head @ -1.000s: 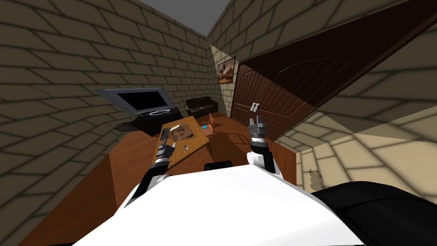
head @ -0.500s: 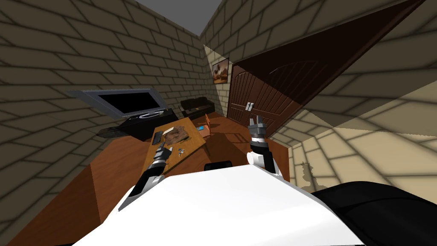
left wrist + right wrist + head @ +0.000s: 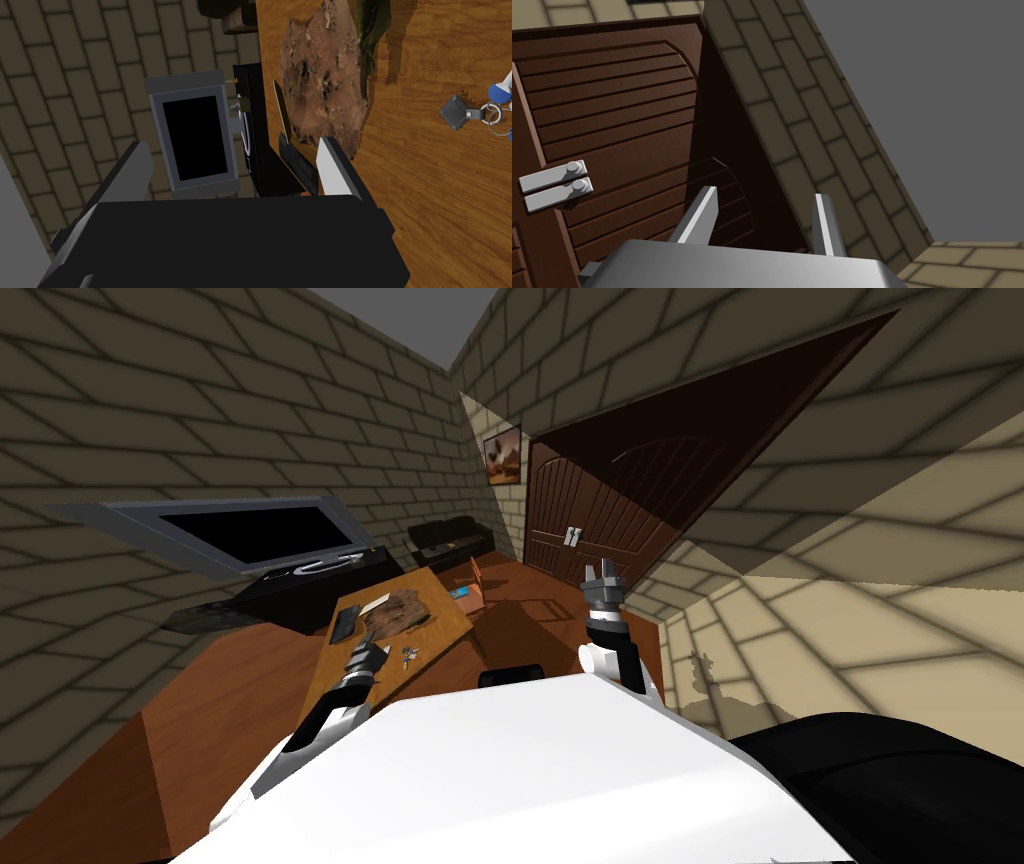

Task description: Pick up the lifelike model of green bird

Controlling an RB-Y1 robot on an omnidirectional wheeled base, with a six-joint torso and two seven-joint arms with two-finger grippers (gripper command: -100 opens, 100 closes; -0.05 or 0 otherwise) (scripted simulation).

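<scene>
Step in hand: the approach, as I judge it. Nothing is gripped and the left arm is only lining up over the table (image 3: 440,200).
Left end effector (image 3: 231,145): fingers spread wide and empty. It hangs over the table's near edge, with one finger over a dark flat bar (image 3: 297,160) and the other out past the edge.
Green bird (image 3: 371,35): a slim olive-green shape lying on the table along the side of a rough brown slab (image 3: 320,85). It touches or overlaps the slab; I cannot tell which. It is well ahead of the fingertips.
Other things: a key ring (image 3: 480,115) lies on bare wood, apart from the bird. A grey-framed screen (image 3: 192,137) stands on a black cabinet (image 3: 320,578) beyond the table.
Right end effector (image 3: 762,220): fingers spread, empty, raised towards a dark brown door (image 3: 612,125), away from the work.
Next move: carry the left hand forward across the slab until the bird sits between the fingers. Turn the wrist so they straddle its narrow body, then lower and close.
Care: the slab's edge may catch a finger, so come down from above.
</scene>
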